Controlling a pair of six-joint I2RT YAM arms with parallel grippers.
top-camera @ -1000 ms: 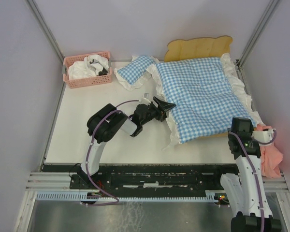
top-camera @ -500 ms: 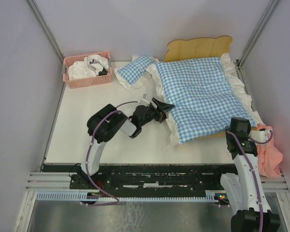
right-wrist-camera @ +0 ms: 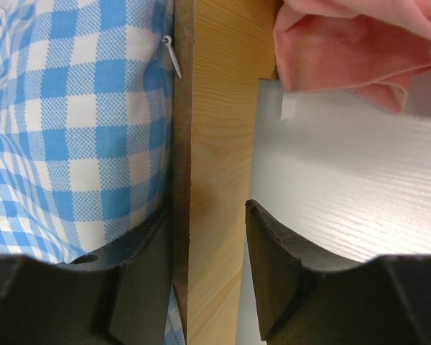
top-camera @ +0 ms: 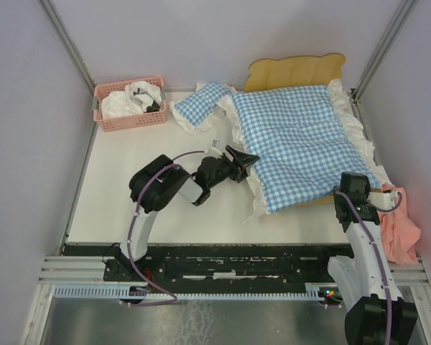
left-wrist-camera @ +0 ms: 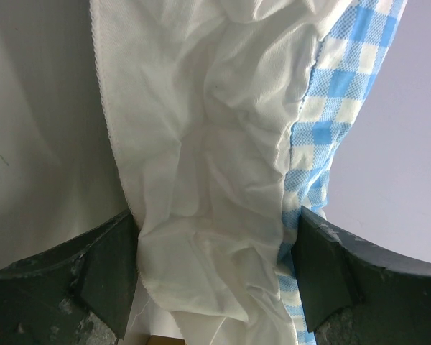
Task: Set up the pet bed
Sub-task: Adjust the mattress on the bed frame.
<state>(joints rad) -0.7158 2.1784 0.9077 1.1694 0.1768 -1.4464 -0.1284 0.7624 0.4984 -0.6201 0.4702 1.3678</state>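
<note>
Pet bed (top-camera: 294, 70), light wood, scalloped headboard: far right of table (top-camera: 129, 215), covered by blue-white gingham bedding (top-camera: 302, 136). Right gripper (right-wrist-camera: 208, 266): closing on the bed's side rail (right-wrist-camera: 215, 144), pink cloth (right-wrist-camera: 352, 43) just beside. Left gripper (left-wrist-camera: 215, 273): jaws spread wide, the bedding's white ruffle (left-wrist-camera: 208, 180) lying loose between them. Pink basket (top-camera: 129, 118): far left corner, well apart.

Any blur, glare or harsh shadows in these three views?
Top external: soft, even light, no glare, pet bed crisp. Left wrist: white ruffle sharp down to its weave; left tool fingers dark, in shadow. Right wrist: rail grain and gingham cover sharp; nothing blown out.
</note>
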